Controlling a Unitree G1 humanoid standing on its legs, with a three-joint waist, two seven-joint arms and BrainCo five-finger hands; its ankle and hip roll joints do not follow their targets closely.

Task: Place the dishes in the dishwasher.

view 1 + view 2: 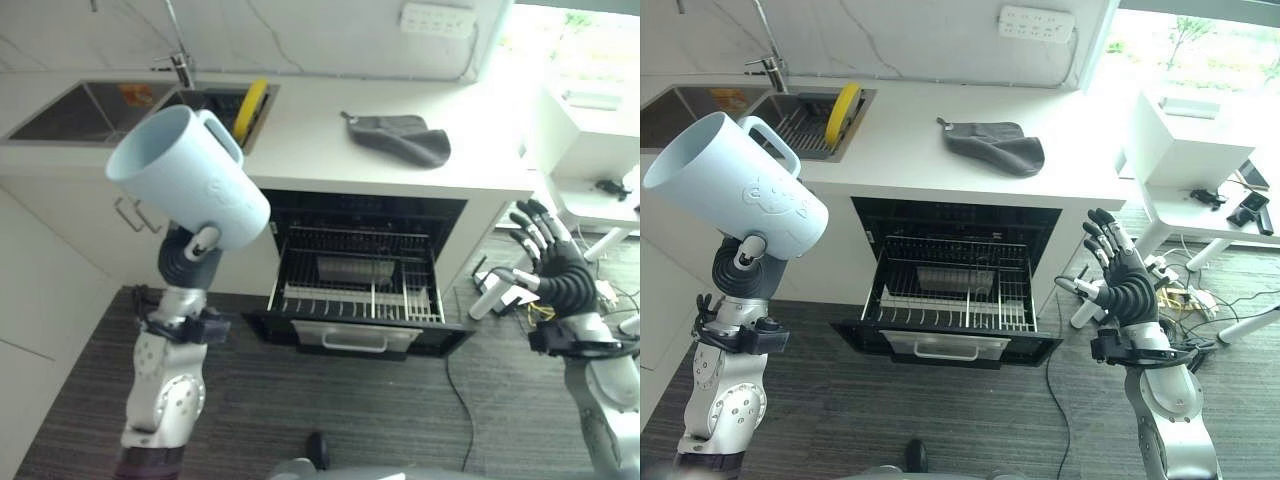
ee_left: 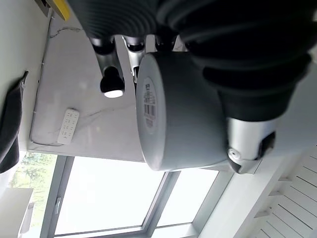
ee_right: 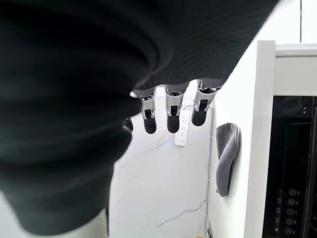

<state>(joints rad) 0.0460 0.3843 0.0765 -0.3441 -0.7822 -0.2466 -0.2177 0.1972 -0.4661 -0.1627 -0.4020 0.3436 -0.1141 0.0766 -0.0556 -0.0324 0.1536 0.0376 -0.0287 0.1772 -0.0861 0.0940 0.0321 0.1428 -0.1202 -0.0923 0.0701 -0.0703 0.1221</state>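
Note:
A large pale blue mug with a handle is held up high on the left, tilted with its mouth toward the upper left. My left hand is curled round its base from below; in the left wrist view the mug sits between the fingers and the thumb. The dishwasher stands open under the counter, its lower rack pulled out and holding a grey tray. My right hand is raised at the right with its fingers spread and nothing in it.
A sink with a drying rack and a yellow plate is at the back left. A grey cloth lies on the white counter. A white side table stands at the right, with cables on the floor.

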